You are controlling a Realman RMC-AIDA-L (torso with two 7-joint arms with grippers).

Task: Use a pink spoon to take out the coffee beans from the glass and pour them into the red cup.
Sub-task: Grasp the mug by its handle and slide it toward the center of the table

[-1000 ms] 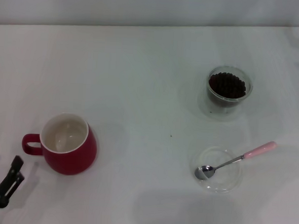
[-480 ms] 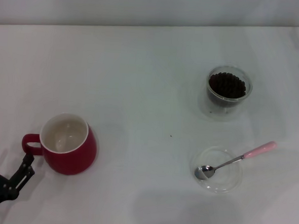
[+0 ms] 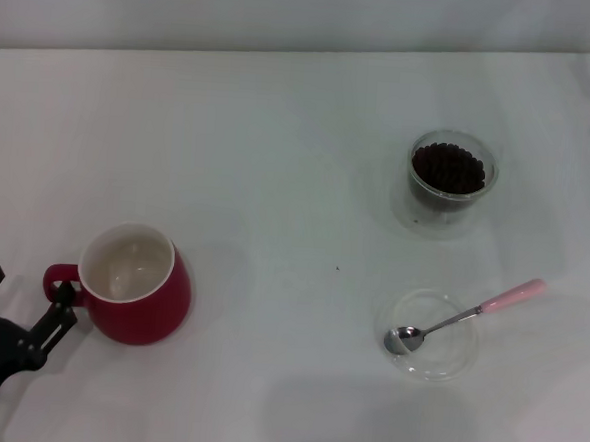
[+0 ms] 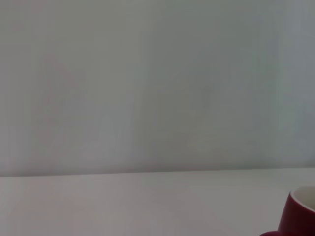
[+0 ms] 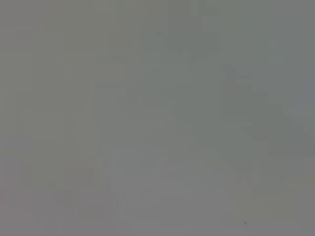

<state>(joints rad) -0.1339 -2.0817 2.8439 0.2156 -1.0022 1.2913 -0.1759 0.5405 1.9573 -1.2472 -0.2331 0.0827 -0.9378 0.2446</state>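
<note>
The red cup (image 3: pixel 136 283) stands at the near left of the table, empty, with its loop handle pointing left. A sliver of the red cup (image 4: pixel 300 216) also shows in the left wrist view. My left gripper (image 3: pixel 27 293) is open just left of that handle, one finger (image 3: pixel 61 309) right beside it. The glass (image 3: pixel 451 175) stands at the far right, filled with coffee beans (image 3: pixel 447 166). Nearer, the pink spoon (image 3: pixel 465 316) lies with its metal bowl in a shallow clear dish (image 3: pixel 445 358), handle pointing right. My right gripper is out of view.
A white table (image 3: pixel 277 180) carries everything, and a pale wall (image 3: pixel 288 10) runs along its far edge. The right wrist view shows only a blank grey surface.
My left gripper has come up from the near left corner toward the red cup's handle. Cup, glass and spoon have not moved.
</note>
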